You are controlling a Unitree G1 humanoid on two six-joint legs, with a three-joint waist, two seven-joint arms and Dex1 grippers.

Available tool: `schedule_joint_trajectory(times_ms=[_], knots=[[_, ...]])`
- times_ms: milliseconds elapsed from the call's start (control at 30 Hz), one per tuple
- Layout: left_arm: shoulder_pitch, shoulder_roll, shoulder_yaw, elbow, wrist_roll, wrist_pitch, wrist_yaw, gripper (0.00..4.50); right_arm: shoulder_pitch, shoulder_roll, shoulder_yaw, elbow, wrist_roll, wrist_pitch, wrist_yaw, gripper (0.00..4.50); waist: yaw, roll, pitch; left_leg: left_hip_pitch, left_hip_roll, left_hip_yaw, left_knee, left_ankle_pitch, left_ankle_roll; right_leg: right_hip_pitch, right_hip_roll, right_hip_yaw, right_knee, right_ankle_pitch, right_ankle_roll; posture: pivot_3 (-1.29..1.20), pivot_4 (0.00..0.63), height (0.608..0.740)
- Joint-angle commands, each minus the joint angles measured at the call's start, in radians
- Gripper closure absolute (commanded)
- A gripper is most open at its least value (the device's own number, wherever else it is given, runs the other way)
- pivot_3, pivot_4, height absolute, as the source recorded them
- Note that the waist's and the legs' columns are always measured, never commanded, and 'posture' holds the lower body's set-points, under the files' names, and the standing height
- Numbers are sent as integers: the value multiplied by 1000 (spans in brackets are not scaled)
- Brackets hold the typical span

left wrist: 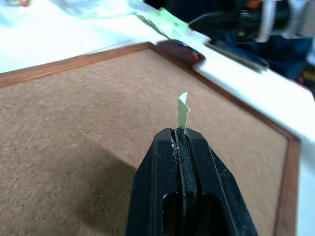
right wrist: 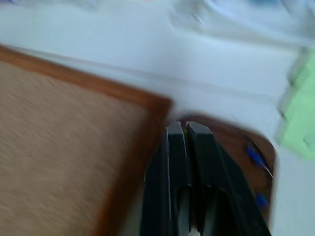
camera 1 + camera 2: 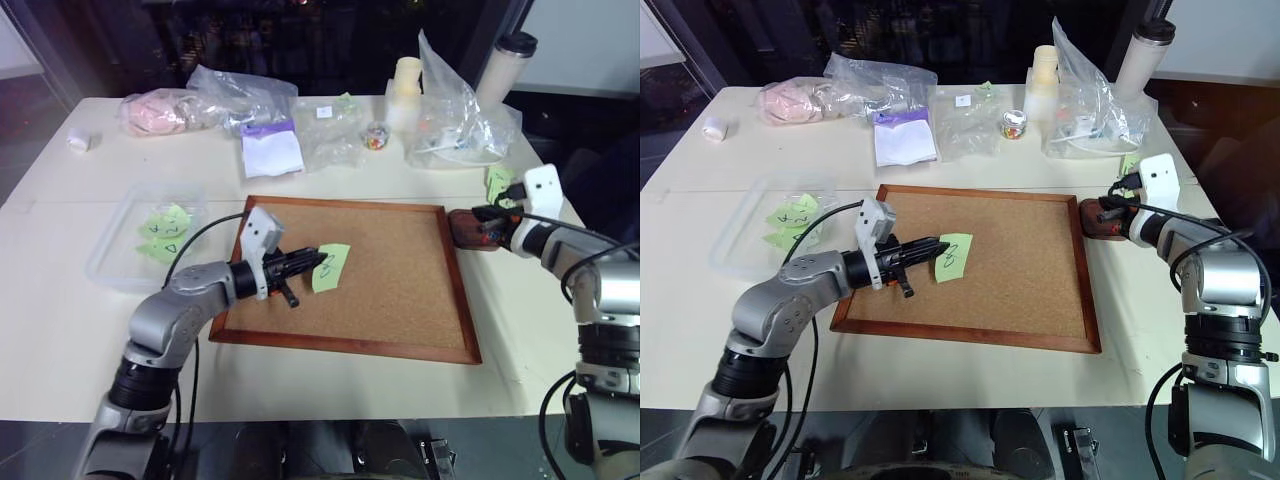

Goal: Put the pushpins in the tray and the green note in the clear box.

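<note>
Left end effector (image 3: 318,262) pinches square green note (image 3: 331,267); right end effector (image 3: 1108,222) closed, empty, over glossy tray (image 3: 1092,222).

Scribbled green note (image 3: 331,267) above cork, blue pushpins (image 2: 256,156) in reddish tray (image 3: 466,232), clear box (image 3: 112,262) apart.

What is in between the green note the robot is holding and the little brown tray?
Just bare cork board. In the left eye view, the green note in the left gripper and the tray have nothing between them but cork and the board's wooden edge.
</note>
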Motion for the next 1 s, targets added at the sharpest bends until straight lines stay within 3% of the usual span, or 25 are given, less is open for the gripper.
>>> schedule_joint_trajectory(times_ms=[33, 200, 233, 333, 500, 733, 1000], knots=[[-7, 35, 59, -24, 5, -38, -9, 4443, -9, -6, 2, 27, -26, -64, -8, 4500, 1, 0, 0, 0, 0, 0, 0, 0, 0, 0, 0, 0, 0, 0, 0, 0, 150, 740], [-19, 77, 88, -16, 23, -69, -14, 4443, -19, 2, -7, 95, -39, -72, -45, 4500, 4, 0, 0, 0, 0, 0, 0, 0, 0, 0, 0, 0, 0, 0, 0, 0, 150, 740], [-25, 81, 95, -11, 22, -71, -11, 4492, -19, 3, -7, 103, -39, -80, -45, 4221, 5, 0, 0, 0, 0, 0, 0, 0, 0, 0, 0, 0, 0, 0, 0, 0, 150, 740], [-45, 86, 116, 8, 24, -81, -5, 4500, -15, -2, 2, 118, -46, -98, -43, 3156, 6, 0, 0, 0, 0, 0, 0, 0, 0, 0, 0, 0, 0, 0, 0, 0, 150, 740], [-71, 44, 163, 41, 22, -90, 57, 4500, -14, 5, 1, 75, -34, -87, -41, 521, 4, 0, 0, 0, 0, 0, 0, 0, 0, 0, 0, 0, 0, 0, 0, 0, 150, 740], [-111, 69, 275, 82, 6, -89, 109, 4500, -34, 16, 8, -63, 11, -21, -24, 521, 0, 0, 0, 0, 1, 0, 0, 0, 0, -1, 0, 0, 1, 0, 0, 0, 150, 740], [-86, 60, 283, 58, 1, -86, 114, 4500, -41, 4, 11, 58, -25, -79, -30, 521, 8, 0, 0, 0, 0, 1, 1, 0, 0, 0, -2, 0, 1, 0, 0, 0, 150, 740]])
